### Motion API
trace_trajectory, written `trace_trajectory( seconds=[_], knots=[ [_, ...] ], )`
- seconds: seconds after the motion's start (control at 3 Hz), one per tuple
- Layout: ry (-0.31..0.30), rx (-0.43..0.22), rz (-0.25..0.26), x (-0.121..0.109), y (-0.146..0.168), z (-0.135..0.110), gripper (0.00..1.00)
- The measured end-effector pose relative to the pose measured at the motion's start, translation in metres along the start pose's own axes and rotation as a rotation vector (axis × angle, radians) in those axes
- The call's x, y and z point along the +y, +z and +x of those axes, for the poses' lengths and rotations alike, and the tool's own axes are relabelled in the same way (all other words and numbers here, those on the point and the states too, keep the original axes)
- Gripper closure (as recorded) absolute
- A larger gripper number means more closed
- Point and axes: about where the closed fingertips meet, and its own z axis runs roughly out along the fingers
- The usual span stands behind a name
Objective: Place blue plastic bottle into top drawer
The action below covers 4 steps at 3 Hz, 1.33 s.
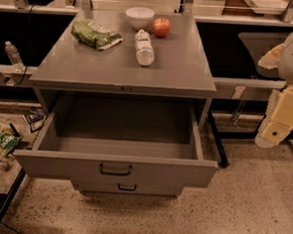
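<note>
The blue plastic bottle [144, 48] lies on its side on the grey cabinet top [179, 71], cap pointing away, with a pale label around its middle. The top drawer [114, 170] is pulled wide open below it, and its inside looks empty. It has a tall front panel with a dark pull handle [115, 169]. My gripper [280, 122] is at the right edge of the view, cream-coloured, hanging well to the right of the cabinet and away from the bottle. It holds nothing that I can see.
A green chip bag [96, 35], a white bowl [139, 17] and a red apple [161, 26] sit on the cabinet top near the bottle. A lower narrow drawer front [127, 188] is shut. A small clear bottle [13, 56] stands at left. Litter lies on a low shelf [5, 142] at left.
</note>
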Motion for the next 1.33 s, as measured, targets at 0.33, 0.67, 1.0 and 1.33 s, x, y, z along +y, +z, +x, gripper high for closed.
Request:
trace_trajectory(
  seconds=[0.33, 0.67, 1.0, 1.33],
  knots=[
    [0.0, 0.0, 0.0, 0.0, 0.0, 0.0, 0.0],
    [0.044, -0.107, -0.031, -0.007, 0.019, -0.024, 0.0],
    [0.187, -0.334, -0.101, -0.02, 0.066, -0.063, 0.0],
    [0.275, -0.524, -0.096, -0.034, 0.085, -0.095, 0.0]
  ],
)
